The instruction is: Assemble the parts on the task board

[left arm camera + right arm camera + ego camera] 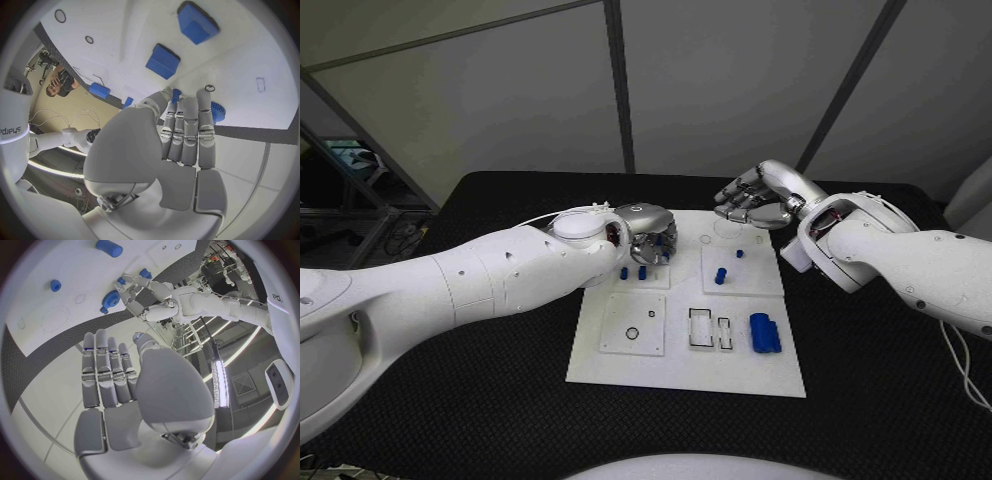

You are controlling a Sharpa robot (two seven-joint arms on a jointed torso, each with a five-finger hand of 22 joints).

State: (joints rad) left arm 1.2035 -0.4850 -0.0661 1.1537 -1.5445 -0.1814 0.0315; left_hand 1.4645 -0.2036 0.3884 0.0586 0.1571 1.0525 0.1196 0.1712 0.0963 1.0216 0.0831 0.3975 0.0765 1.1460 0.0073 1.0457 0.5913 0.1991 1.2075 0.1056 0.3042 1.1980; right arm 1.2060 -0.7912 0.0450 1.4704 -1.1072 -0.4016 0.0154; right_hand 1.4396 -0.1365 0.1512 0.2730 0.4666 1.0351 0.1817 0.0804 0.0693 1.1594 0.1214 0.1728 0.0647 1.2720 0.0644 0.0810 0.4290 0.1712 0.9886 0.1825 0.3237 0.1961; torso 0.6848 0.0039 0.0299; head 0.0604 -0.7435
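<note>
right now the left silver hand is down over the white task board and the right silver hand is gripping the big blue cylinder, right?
Not quite. The right silver hand holds nothing: the head view shows it raised over the board's far edge, while the big blue cylinder lies untouched near the front. The left silver hand is over the white task board.

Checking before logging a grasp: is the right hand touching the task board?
Apart. In the right wrist view the right hand is open with bare fingers, the task board beyond them.

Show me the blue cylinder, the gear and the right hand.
blue cylinder (764,333): head view, middle of its side.
gear (111,300): right wrist view, toothed face.
right hand (759,197): head view, back of the hand.
</note>
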